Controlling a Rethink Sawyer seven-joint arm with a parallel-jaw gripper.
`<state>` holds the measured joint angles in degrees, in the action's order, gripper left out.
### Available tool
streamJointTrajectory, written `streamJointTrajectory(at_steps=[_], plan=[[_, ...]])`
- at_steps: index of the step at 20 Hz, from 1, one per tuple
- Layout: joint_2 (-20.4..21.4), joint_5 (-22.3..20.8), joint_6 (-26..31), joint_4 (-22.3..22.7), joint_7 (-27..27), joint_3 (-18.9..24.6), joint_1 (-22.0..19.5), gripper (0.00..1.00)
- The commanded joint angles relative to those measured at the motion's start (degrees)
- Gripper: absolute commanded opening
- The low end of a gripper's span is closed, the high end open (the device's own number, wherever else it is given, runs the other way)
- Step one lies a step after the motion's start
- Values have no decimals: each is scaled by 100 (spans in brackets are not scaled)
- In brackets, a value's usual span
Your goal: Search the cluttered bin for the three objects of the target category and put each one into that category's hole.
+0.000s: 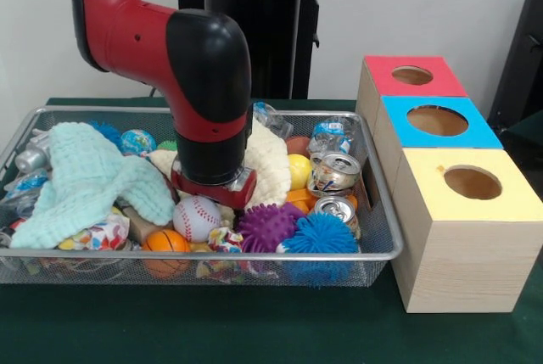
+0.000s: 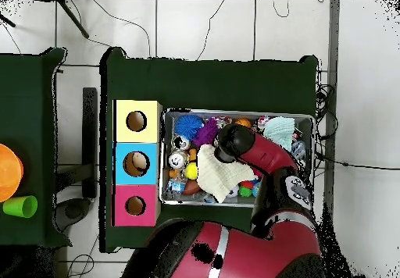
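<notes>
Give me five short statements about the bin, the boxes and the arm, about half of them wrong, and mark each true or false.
1. The wire bin sits beside three wooden boxes with holes on top. True.
2. The box nearest the front camera has a blue top. False: the nearest is the yellow-topped box; the blue-topped box is in the middle.
3. A baseball lies in the bin next to an orange basketball-style ball. True.
4. The arm is drawn back clear of the bin. False: the arm's end is down among the clutter.
5. A pale green cloth lies over items at one end of the bin. True.
</notes>
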<state>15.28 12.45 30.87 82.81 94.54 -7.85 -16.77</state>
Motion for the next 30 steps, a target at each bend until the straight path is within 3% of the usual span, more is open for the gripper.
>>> streamJointTrajectory(at_steps=[1, 9, 10, 24, 26, 30], plan=[[-196, 328, -857, -42, 1158, 523, -466, 100], [-363, 284, -1145, -335, 1409, 232, -265, 100], [-391, 256, -1172, -381, 1423, 170, -219, 0], [-306, 196, -1546, -106, 1576, 25, -40, 0], [-292, 243, -1391, -150, 1586, -14, -27, 0], [-237, 393, -531, -431, 1804, -397, 202, 0]])
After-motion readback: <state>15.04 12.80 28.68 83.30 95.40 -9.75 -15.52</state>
